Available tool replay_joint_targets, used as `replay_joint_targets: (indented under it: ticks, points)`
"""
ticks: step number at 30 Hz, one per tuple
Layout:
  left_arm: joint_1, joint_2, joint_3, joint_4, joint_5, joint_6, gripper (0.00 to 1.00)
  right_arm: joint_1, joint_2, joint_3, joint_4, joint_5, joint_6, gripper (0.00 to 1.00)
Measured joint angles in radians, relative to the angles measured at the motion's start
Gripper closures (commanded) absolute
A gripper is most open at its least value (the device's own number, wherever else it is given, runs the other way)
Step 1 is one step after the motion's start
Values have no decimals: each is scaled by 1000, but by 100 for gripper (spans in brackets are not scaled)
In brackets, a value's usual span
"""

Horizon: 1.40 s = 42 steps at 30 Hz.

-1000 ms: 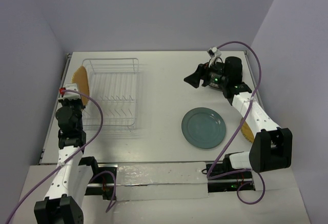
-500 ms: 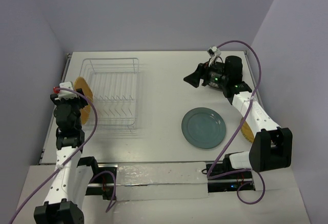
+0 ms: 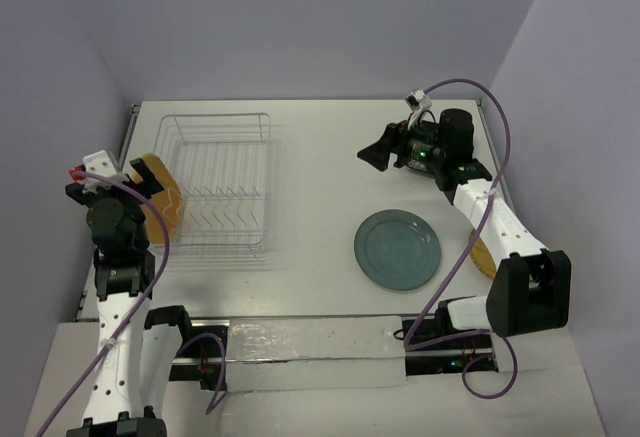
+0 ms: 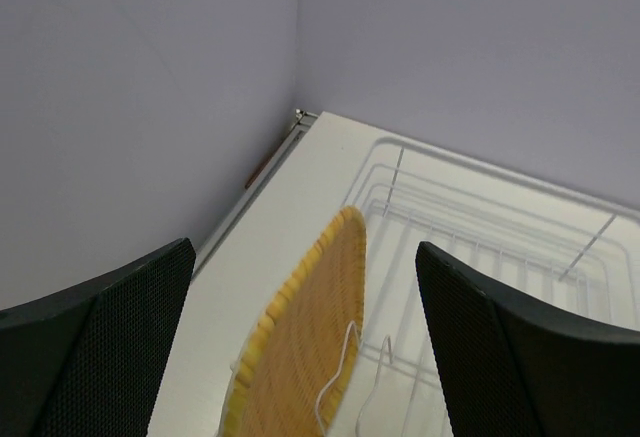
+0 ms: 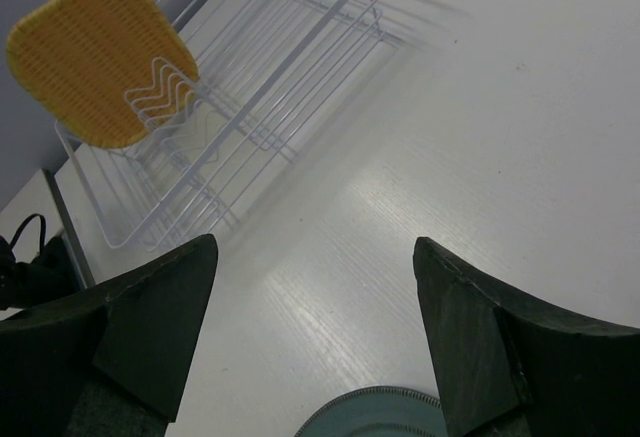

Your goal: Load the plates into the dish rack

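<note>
Left hand (image 4: 302,253): raised at the frame's left edge; I read its fingers as spread.
Woven plate (image 3: 160,195): on edge against the dish rack's (image 3: 228,172) left side, just beyond that hand.

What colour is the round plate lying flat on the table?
The round plate is teal-grey, clearest in the top external view.

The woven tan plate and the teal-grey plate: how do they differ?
The woven tan plate is a rounded square; the teal-grey plate is round. The woven tan plate stands on edge at the dish rack's left side; the teal-grey plate lies flat on the table. Both are empty.
</note>
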Motion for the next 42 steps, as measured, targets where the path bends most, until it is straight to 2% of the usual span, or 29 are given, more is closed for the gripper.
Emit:
replay_joint_targets:
  ticks: [5, 10, 13, 20, 24, 31, 34, 40, 42]
  points:
    - [1, 78, 184, -60, 15, -92, 1, 0, -31, 0, -5, 50, 34, 1]
    - [1, 185, 350, -90, 172, -167, 1, 0, -94, -8, -55, 175, 66, 0]
    - [0, 239, 390, -104, 198, -189, 1, -3, -141, -31, -81, 241, 84, 0]
    - [0, 424, 414, -183, 56, -220, 1, -21, -140, -45, -115, 297, 109, 1]
    - [0, 536, 429, -246, 6, -178, 1, -21, -108, -45, -119, 295, 104, 1]
    - [4, 552, 401, -281, 13, -39, 1, -22, -43, -45, -131, 269, 81, 2]
    - [6, 557, 404, -292, 14, -7, 9, -22, -7, -44, -134, 256, 74, 2]
    - [20, 635, 405, -330, 22, 13, 9, -22, 27, -43, -145, 237, 58, 3]
    - [23, 648, 398, -339, 24, 10, 17, -23, 27, -41, -148, 233, 54, 3]
